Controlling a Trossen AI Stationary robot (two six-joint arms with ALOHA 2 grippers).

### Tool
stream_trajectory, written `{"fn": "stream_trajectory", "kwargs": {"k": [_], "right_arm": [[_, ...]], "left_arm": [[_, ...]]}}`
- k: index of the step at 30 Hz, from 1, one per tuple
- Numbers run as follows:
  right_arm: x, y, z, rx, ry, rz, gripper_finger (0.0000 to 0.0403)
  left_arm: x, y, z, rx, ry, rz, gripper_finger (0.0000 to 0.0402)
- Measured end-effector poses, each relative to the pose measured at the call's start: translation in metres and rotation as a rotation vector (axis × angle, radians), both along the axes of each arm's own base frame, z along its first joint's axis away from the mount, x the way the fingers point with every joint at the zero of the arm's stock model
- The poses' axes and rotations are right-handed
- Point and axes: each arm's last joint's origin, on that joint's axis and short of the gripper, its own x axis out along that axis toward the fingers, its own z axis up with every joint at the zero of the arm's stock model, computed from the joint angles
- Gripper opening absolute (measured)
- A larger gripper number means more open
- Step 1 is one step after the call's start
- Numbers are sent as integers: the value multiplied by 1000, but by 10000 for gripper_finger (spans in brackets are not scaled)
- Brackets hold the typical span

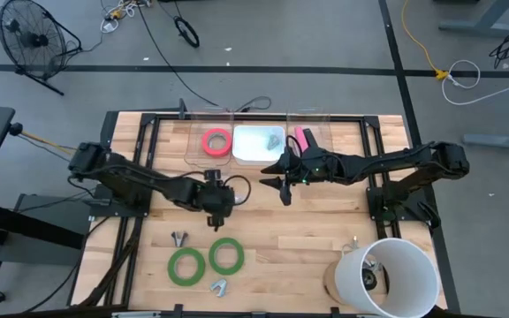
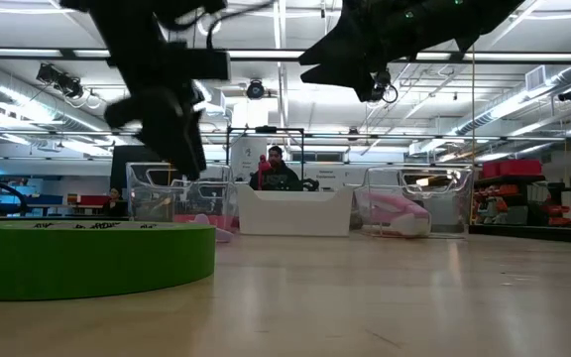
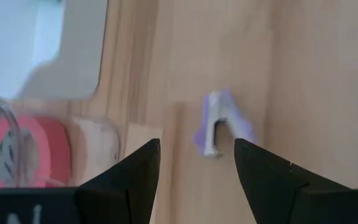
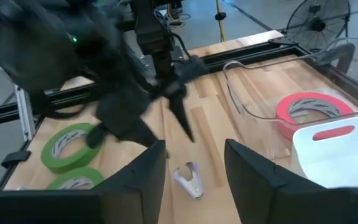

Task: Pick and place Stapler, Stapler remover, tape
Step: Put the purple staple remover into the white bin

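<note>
A small purple-and-white stapler remover (image 4: 188,179) lies on the wooden table, and it also shows in the left wrist view (image 3: 219,124). My left gripper hovers open above it and touches nothing. My left gripper (image 1: 216,210) is open and empty over the table's middle, left of the right gripper. Two green tape rolls (image 1: 186,265) (image 1: 226,254) lie flat near the front edge. A pinkish red tape roll (image 1: 216,141) lies in a clear bin at the far side. A pink stapler (image 1: 300,137) lies in the clear bin at the far right.
A white bin (image 1: 246,150) stands between the two clear bins. Two more stapler removers (image 1: 179,238) (image 1: 218,285) lie by the green rolls. A white bucket (image 1: 387,278) stands at the front right. A black frame (image 1: 148,119) runs round the table. A person (image 2: 276,169) sits beyond the table.
</note>
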Motion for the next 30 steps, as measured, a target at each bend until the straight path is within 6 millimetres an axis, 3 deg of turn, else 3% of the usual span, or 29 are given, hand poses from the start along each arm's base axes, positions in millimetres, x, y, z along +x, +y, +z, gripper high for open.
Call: {"fn": "stream_trajectory", "kwargs": {"k": [11, 22, 30], "right_arm": [[0, 0, 0, 1, 1, 5, 164], [0, 0, 0, 1, 2, 5, 164], [0, 0, -1, 1, 8, 5, 164]], "left_arm": [[17, 26, -35, -72, 82, 80, 211], [20, 47, -41, -172, 101, 124, 210], [25, 59, -58, -265, 151, 138, 209]]}}
